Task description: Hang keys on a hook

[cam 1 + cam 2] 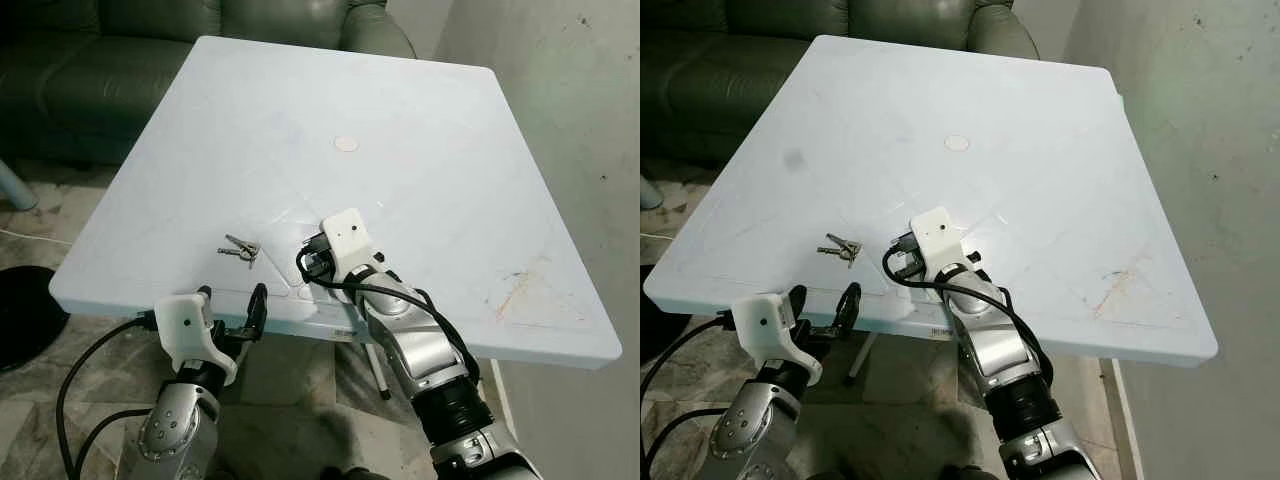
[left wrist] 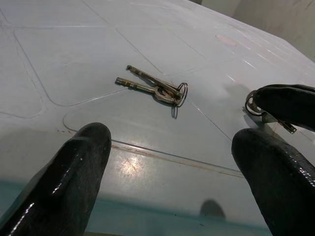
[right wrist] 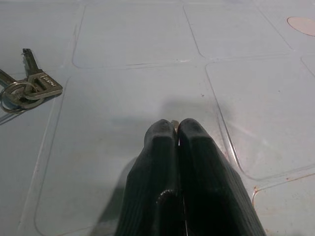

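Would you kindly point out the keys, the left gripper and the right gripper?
keys (image 1: 240,250), left eye view, on the bunched key heads.
left gripper (image 1: 231,302), left eye view, between its fingertips.
right gripper (image 3: 176,127), right wrist view, between its closed fingertips.

Two glossy black fingers (image 2: 74,182) of the left gripper (image 2: 172,179) stand wide apart over the pale blue-white plastic table (image 2: 98,54). Between and beyond them lie silver metal keys on a ring (image 2: 155,87). The right gripper's black fingertip (image 2: 288,104) rests nearby.

Head eyes: we are looking down steeply over the table (image 1: 420,200) | wrist cameras: we are skimming its top from close in | both wrist views are sharing the keys (image 2: 157,88).
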